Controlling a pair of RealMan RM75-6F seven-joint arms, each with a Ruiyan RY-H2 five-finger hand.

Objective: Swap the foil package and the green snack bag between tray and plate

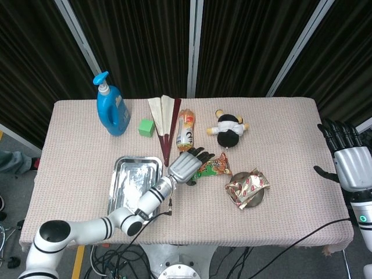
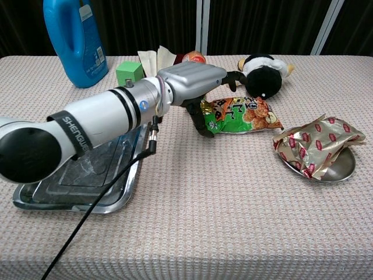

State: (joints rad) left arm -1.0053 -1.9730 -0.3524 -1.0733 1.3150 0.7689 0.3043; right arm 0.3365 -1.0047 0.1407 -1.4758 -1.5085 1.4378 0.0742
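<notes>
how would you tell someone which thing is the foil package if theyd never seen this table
Start at the blue detergent bottle at the table's back left and look to the opposite, front right area. There a small round metal plate carries the foil package: crinkled gold foil with red labels, unlike the flat green snack bag beside it.

I am reaching my left arm in from the table's front-left corner toward its middle, the left hand (image 1: 187, 165) lying palm down with fingers spread and holding nothing. I am keeping my right hand (image 1: 350, 163) raised beyond the table's right edge, palm open, dark fingers (image 1: 337, 132) pointing forward.
</notes>
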